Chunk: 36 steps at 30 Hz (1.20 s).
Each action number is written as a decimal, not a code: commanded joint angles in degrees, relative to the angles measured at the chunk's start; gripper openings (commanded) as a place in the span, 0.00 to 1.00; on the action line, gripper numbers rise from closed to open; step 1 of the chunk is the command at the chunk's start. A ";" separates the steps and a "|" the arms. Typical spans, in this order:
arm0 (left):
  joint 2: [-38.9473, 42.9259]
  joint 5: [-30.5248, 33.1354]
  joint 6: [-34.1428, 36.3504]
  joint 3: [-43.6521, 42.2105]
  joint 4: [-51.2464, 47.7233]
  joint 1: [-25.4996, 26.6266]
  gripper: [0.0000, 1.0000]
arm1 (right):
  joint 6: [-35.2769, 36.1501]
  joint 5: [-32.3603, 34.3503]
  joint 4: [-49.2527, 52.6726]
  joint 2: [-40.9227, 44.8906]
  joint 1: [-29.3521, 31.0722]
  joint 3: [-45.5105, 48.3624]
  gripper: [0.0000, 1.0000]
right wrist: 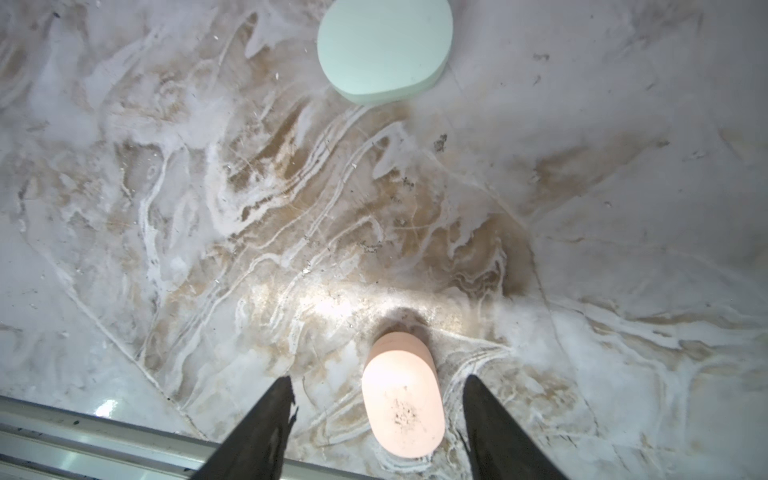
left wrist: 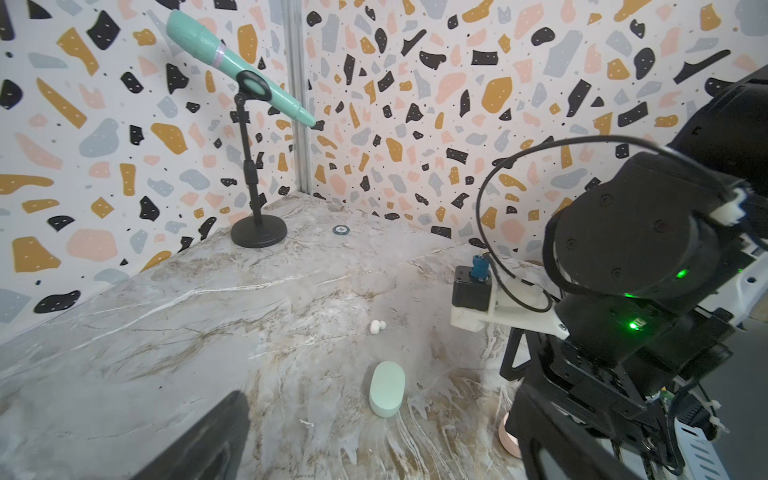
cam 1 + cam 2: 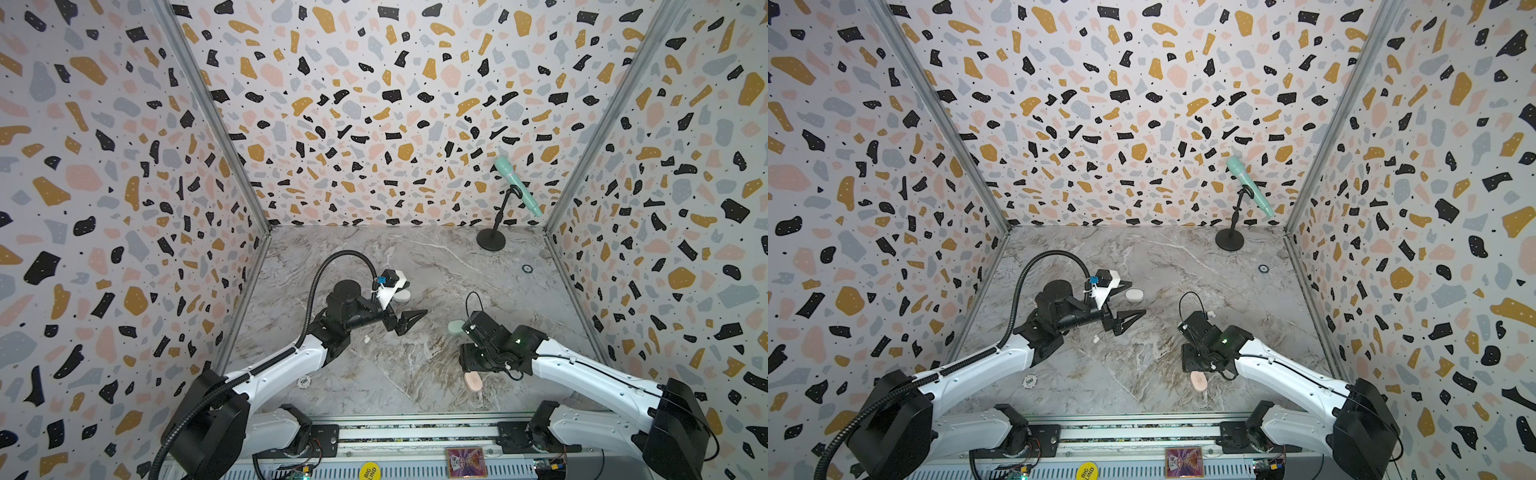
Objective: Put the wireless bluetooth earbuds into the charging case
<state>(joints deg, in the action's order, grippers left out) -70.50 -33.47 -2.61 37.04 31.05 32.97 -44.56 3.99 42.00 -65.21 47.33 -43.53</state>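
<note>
Marble-patterned tabletop [image 1: 166,208], terrazzo-print walls around it. The right gripper [image 1: 378,381] points down with its fingers apart, one on each side of the closed pink charging case [image 1: 401,403], and a gap shows on both sides. A closed mint charging case [image 1: 384,45] lies near, farther along the table. Just beyond it a white earbud [image 2: 377,326] lies on the marble, apart from that gripper. The left gripper [image 3: 417,316] hangs wide open above the table. A second white earbud [image 3: 366,339] lies beside its wrist, and a closed white charging case [image 3: 1134,295] sits near. With the lids shut, the contents cannot be seen. A poker chip [image 3: 304,380] reads "500". A yellow disc [image 3: 370,471] on the front rail reads "BIG BLIND".
</note>
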 commanded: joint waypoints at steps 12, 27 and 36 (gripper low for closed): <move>-1.36 12.91 -2.92 4.50 -8.38 -5.66 1.00 | 14.85 -6.50 -9.69 -18.62 -8.88 -21.01 0.82; 4.73 15.42 -8.99 -3.33 -8.11 -11.41 1.00 | 18.19 -5.81 -3.05 -54.91 -7.32 -59.51 0.93; 6.21 14.16 -9.43 -4.61 -7.67 -13.00 1.00 | 16.83 -3.22 0.74 -66.53 -6.02 -71.83 0.94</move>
<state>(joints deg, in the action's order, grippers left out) -65.63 -18.35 -11.44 33.15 20.73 20.56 -27.05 -1.15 38.98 -131.94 41.19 -112.38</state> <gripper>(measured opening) 0.999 0.939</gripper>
